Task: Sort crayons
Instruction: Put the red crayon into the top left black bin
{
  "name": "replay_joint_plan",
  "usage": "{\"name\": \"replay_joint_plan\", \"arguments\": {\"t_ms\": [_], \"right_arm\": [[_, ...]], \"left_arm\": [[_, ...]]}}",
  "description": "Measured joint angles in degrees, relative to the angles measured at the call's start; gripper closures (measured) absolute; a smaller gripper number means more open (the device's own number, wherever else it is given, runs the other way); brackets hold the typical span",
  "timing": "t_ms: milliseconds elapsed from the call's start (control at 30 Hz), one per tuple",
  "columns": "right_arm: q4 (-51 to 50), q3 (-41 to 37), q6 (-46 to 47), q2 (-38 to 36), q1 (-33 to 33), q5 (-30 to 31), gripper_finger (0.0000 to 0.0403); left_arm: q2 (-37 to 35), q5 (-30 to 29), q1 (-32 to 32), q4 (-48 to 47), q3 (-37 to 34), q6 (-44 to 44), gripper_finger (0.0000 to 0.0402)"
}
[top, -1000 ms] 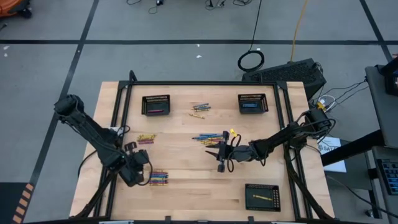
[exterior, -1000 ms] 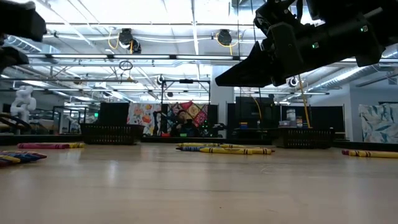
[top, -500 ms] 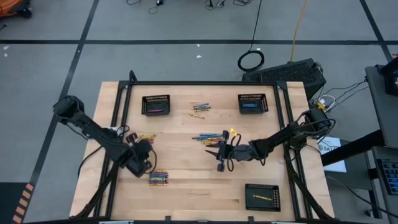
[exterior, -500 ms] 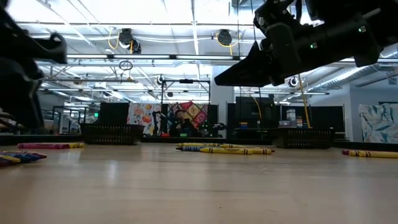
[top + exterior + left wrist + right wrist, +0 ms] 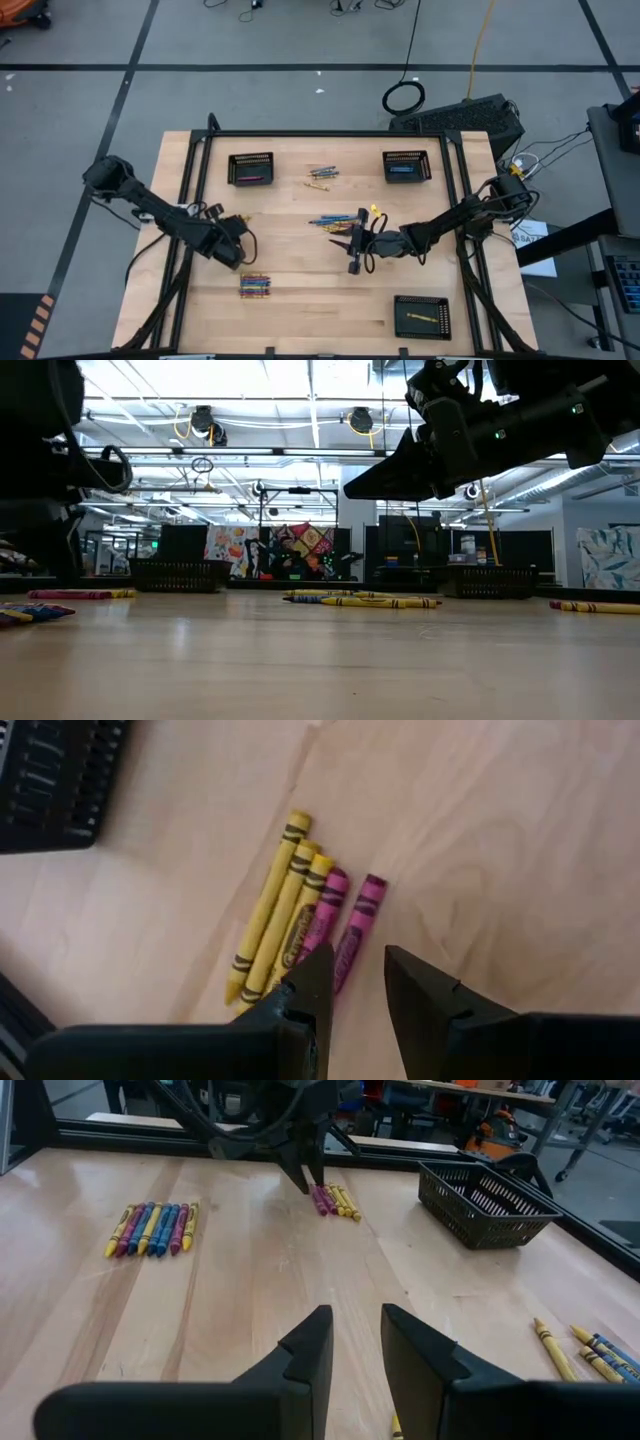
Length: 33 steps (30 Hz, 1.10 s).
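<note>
Left claw (image 5: 350,982) moved away from mixed row of crayons (image 5: 255,286) near counter's front-left corner — now over yellow-and-pink group (image 5: 300,925) by left edge, slightly open, empty. Pink pick likely next. Right claw (image 5: 350,1342) parked mid-counter, slightly open, empty.

I had the left gripper (image 5: 240,248) above a crayon row (image 5: 300,925), right gripper (image 5: 352,247) mid-table, baskets (image 5: 250,167) behind

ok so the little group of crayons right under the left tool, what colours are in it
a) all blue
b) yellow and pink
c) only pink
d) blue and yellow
b: the left wrist view shows the crayons by the left tool as three yellow and two pink.
</note>
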Motion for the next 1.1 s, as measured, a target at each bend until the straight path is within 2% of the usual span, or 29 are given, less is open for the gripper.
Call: {"name": "replay_joint_plan", "arguments": {"t_ms": [233, 367, 567, 667, 867, 1100], "right_arm": [[0.00, 0.02, 0.02, 0.00, 0.00, -0.02, 0.0330], [-0.02, 0.02, 0.02, 0.00, 0.00, -0.02, 0.0330], [-0.04, 0.02, 0.02, 0.00, 0.00, -0.04, 0.0330], [-0.06, 0.02, -0.04, 0.00, 0.00, -0.03, 0.0330], [-0.07, 0.02, -0.15, 0.00, 0.00, -0.04, 0.0330], [-0.07, 0.02, -0.15, 0.00, 0.00, -0.04, 0.0330]], "left_arm": [[0.00, 2.36, 5.41, 5.77, -0.02, 5.68, 0.0313], [0.00, 3.79, 9.01, 6.06, -0.02, 7.26, 0.0316], [0.00, 7.69, 13.40, 6.04, -0.02, 5.68, 0.0368], [0.00, 8.10, 14.01, 6.04, -0.02, 3.70, 0.0396], [0.00, 8.19, 14.06, 6.07, 0.00, 2.85, 0.0399], [0.00, 13.06, 13.91, 8.83, 0.08, 2.85, 0.0401]]}}
